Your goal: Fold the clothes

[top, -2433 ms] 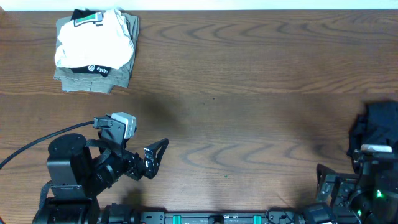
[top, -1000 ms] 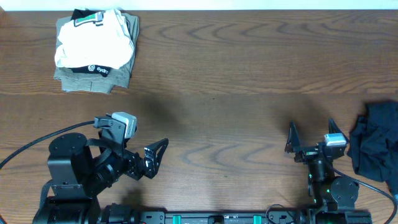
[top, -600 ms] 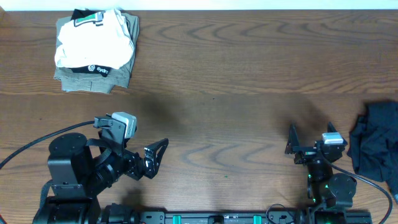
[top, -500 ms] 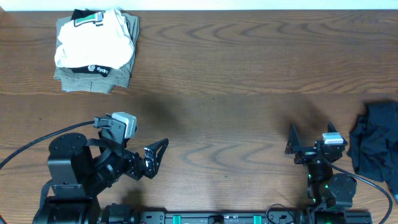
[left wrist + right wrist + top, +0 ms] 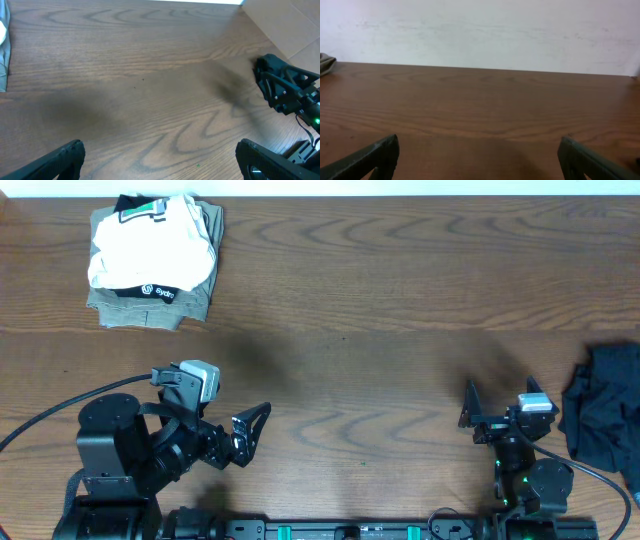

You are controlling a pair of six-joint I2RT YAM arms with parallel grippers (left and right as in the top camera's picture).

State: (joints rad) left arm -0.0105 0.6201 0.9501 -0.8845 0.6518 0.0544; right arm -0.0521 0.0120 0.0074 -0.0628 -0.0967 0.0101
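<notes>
From above, the white T-shirt (image 5: 150,242) sits on top of the pile in the far left corner of the desk (image 5: 380,300). It lies over a black shirt (image 5: 150,290) with a logo and a khaki garment (image 5: 140,312), well apart from both arms. The left fingers (image 5: 258,418) are spread and empty near the front edge. The right fingers (image 5: 468,402) are parted too, gripping nothing, and a dark crumpled garment (image 5: 605,405) lies near that arm at the right edge. The risk, to my eye, is a reach into the pile that pinches the black shirt along with the white one, or drags the whole stack askew. The left wrist camera shows parted fingertips over bare wood, a sliver of the pile at the left border, and the right arm (image 5: 285,90) opposite; both arms heading for one spot could collide. The right wrist camera looks flat along the desk toward the wall (image 5: 480,30), with the khaki corner barely showing, so a grasp judged from there could be poorly aimed.
</notes>
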